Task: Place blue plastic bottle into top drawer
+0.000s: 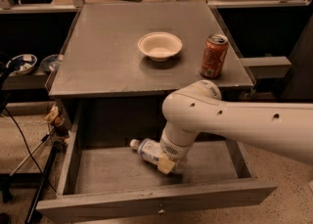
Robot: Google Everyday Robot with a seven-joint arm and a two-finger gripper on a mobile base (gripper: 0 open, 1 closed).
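The top drawer (146,201) is pulled open below the grey table top, its small metal knob at the centre of the front panel. The blue plastic bottle (148,149) lies on its side on the drawer floor, white cap pointing left. My gripper (167,163) reaches down into the drawer from the right and sits over the bottle's base end. The white arm (230,120) hides most of the gripper.
On the table top stand a white bowl (160,46) at the middle and an orange-red soda can (214,56) at the right. A shelf at the left holds small bowls (22,63). Cables and a stand (41,179) are on the floor at the left.
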